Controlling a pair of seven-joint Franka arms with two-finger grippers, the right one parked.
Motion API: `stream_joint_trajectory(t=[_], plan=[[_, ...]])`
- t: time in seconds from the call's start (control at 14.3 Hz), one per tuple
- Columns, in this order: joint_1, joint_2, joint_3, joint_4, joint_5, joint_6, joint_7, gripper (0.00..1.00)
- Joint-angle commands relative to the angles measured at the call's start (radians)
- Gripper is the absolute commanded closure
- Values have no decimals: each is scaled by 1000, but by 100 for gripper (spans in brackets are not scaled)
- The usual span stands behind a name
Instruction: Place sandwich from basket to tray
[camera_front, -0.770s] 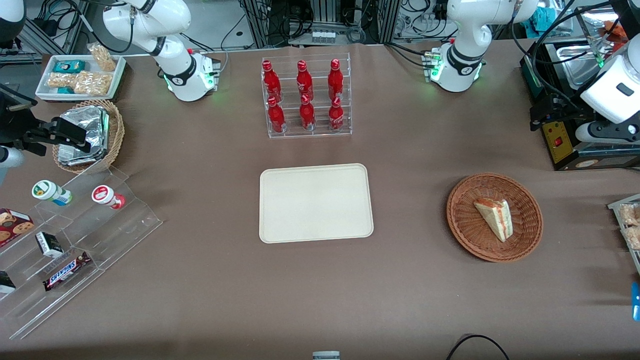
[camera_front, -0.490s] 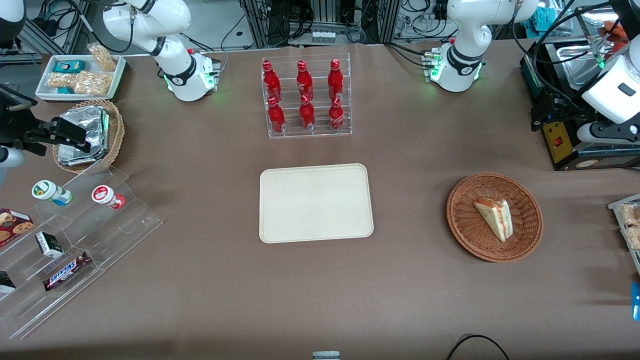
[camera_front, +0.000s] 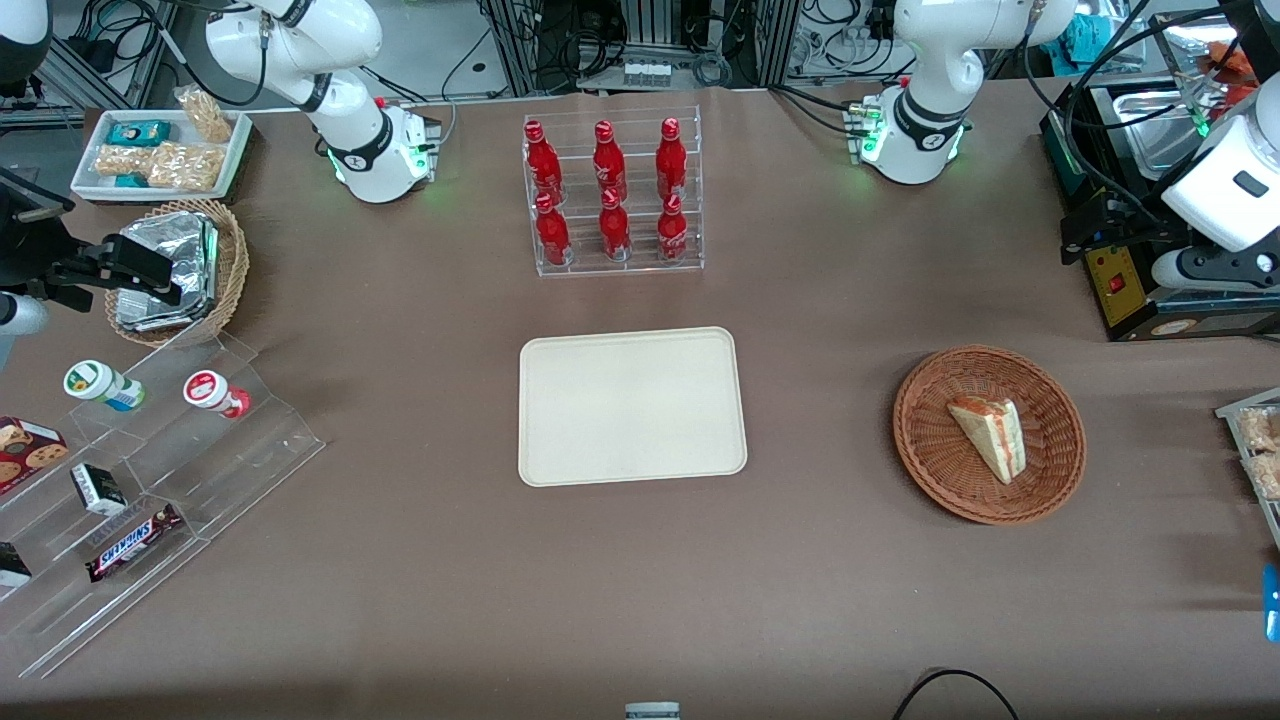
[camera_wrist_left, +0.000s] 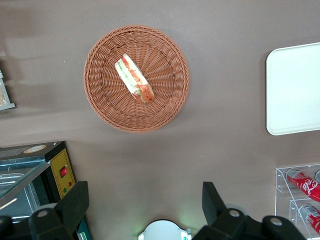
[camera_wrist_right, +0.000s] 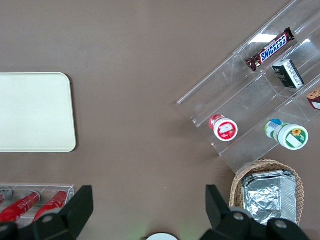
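Setting: robotics lab. Evidence: brown-covered tabletop (camera_front: 800, 600), cable-strewn equipment racks (camera_front: 650, 45), acrylic display stand of red bottles (camera_front: 612, 195), staged snack shelves (camera_front: 150, 480).

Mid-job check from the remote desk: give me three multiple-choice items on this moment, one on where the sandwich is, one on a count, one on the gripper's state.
1. Where is the sandwich?
A. on the tray
B. in the wide wicker basket
C. on the bare table

2. How many red bottles stand in the clear rack?
A. four
B. six
C. eight

3. What state is the left gripper in?
A. open and holding nothing
B. shut on the sandwich
C. shut on a bottle

Key:
1 B: the sandwich lies inside the basket, and the tray is bare.
2 B: the red bottles stand in two rows of three in the clear rack.
3 A: the left gripper hangs above the table beside the basket with its fingers spread wide and nothing between them.
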Motion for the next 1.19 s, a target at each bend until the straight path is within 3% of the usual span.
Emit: stream_joint_trajectory(t=[0.0, 0.56, 0.84, 1.12], plan=[[-4, -1, 5, -14, 9, 0, 1, 0], [2, 4, 9, -50, 7, 9, 12, 0], [4, 5, 12, -188, 9, 146, 12, 0], [25, 4, 26, -421, 10, 434, 12, 0]])
